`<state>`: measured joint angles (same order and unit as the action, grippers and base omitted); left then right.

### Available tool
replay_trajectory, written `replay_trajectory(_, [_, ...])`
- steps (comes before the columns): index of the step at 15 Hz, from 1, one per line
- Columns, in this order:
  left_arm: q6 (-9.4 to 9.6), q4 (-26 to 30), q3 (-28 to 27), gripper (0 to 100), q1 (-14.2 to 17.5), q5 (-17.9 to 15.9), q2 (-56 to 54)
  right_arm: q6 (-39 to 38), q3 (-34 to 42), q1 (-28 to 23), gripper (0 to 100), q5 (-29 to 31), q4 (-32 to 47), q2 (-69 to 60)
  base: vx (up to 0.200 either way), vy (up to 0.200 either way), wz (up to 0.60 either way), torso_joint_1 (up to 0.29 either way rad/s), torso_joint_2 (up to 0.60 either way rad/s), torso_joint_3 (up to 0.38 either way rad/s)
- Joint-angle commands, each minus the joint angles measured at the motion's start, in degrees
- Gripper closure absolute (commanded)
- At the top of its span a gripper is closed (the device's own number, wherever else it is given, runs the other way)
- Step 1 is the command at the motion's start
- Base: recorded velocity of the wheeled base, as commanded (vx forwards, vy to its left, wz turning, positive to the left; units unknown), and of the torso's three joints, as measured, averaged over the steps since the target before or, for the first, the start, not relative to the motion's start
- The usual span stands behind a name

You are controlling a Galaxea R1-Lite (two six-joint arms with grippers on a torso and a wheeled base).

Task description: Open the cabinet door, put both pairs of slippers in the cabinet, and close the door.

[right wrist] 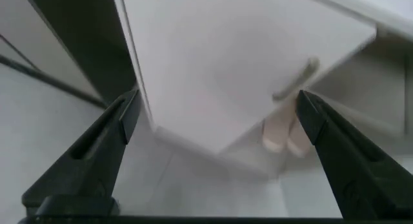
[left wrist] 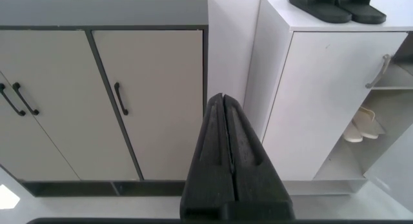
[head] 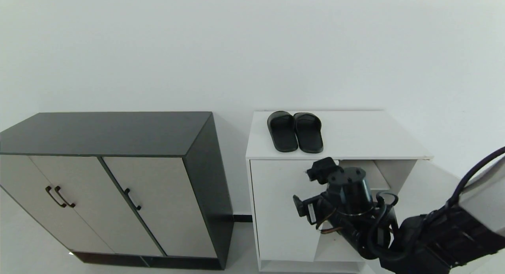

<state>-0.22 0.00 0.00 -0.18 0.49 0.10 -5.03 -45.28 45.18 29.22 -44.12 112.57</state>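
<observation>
A pair of black slippers [head: 295, 132] [left wrist: 337, 4] lies on top of the white cabinet [head: 355, 136] [left wrist: 310, 108]. The cabinet's left door panel [head: 280, 203] is flat shut, with its handle [left wrist: 379, 70] [right wrist: 295, 79] at the inner edge. The right half stands open and shows shelves. A pale pair of slippers [left wrist: 361, 124] [right wrist: 281, 135] rests on a lower shelf inside. My right gripper [head: 309, 187] [right wrist: 217, 98] hangs open just in front of the door near its handle, holding nothing. My left gripper [left wrist: 224, 104] is shut and empty, low and well back from both cabinets.
A dark-topped cabinet [head: 118, 136] [left wrist: 103, 11] with pale doors and black handles stands left of the white one, with a narrow gap between them. A plain white wall runs behind. Pale floor lies in front of both.
</observation>
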Motion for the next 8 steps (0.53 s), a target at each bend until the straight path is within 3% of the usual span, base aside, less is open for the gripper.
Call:
replay_trajectory(1, [-0.04, 0.00, 0.00, 100, 0.01, 0.04, -0.01, -12.28, -14.40, 2.37, 0, 9.10, 17.05, -7.80, 0.000, 0.000, 0.00, 0.000, 0.00, 0.000])
replay_trajectory(5, [-0.04, -0.09, 0.00, 100, 0.01, 0.04, -0.01, -12.89, -14.75, 2.11, 0, 10.33, 15.11, -4.73, 0.000, 0.000, 0.00, 0.000, 0.00, 0.000])
replay_trajectory(8, [-0.04, 0.00, 0.00, 100, 0.01, -0.05, -0.01, -12.81, -14.67, 1.32, 0, 10.42, 12.92, -3.23, 0.200, 0.000, 0.00, 0.002, 0.00, 0.001])
